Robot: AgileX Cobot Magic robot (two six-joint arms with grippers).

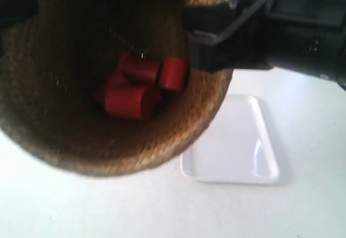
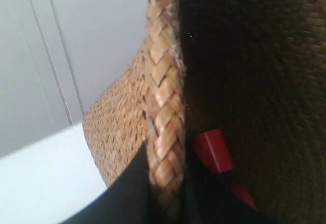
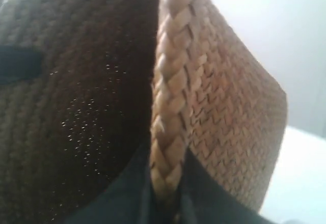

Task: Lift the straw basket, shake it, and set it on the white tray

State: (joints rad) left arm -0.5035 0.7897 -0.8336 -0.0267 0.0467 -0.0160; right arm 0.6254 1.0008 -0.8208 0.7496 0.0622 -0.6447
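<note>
As left gripper (image 2: 165,186) & right gripper (image 3: 167,189) pinched opp. rim sides, straw basket (image 1: 65,135) hung balanced for shaking, white tray (image 1: 232,146) at right.

White tabletop (image 1: 81,211); pale panelled wall (image 2: 102,30); bright, even light.

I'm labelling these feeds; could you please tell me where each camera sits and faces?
Exterior view: overhead, looking down into the raised straw basket, at red cylinders and white tray; the arm at the exterior view's right shows.
Left wrist view: wrist-mounted, faces along the left gripper clamped on the basket's rim.
Right wrist view: same, right gripper.
Shared: exterior and left wrist both show the cylinders.
</note>
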